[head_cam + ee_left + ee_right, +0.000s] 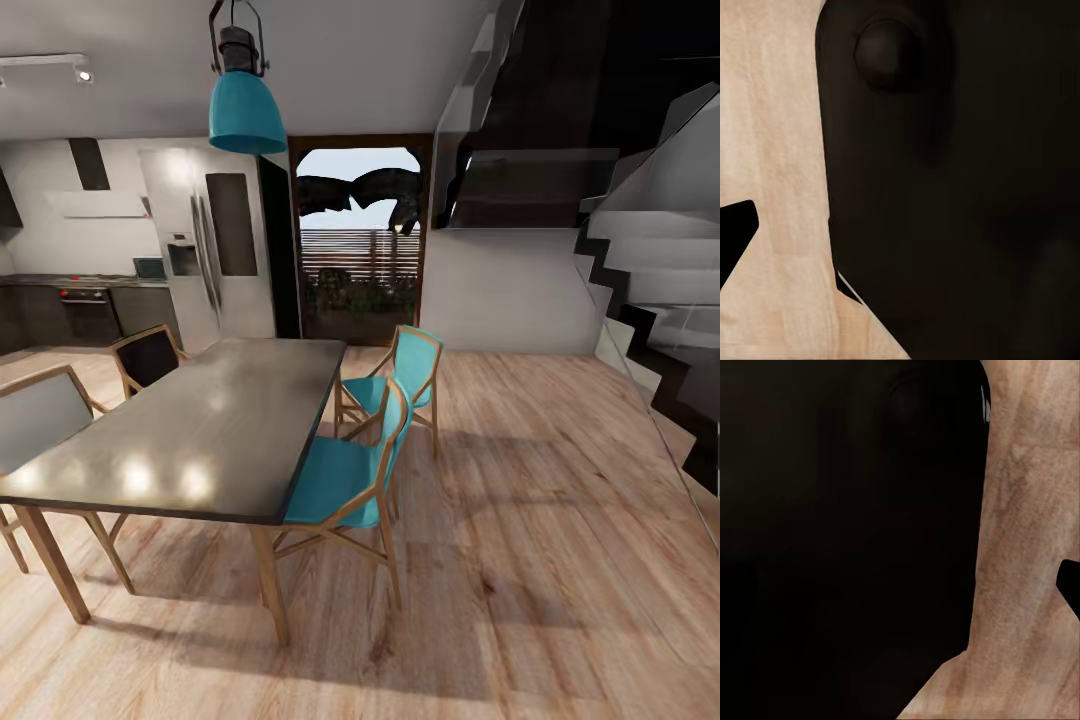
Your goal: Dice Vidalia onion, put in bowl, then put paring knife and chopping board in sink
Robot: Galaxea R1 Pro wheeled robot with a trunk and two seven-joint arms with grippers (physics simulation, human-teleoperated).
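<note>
Faced dining table (190,430); teal chairs (350,470) just beside it, teal lamp (246,105) above. Kitchen countertop (85,282) lay well beyond table, fridge (225,250) near it. Wrist views showed dark body over wood floor (772,150). Could not tell my grippers' opening or hold.

Dining table (190,430) ahead on the left, standing on the wood floor (540,560). Two chairs (350,470) along its right edge, two more (40,410) on its left. Pendant lamp (245,100) hanging above. Behind the table: fridge (215,250), kitchen countertop (60,282) further left, glazed door (360,240) to its right. Staircase (640,300) at far right.
</note>
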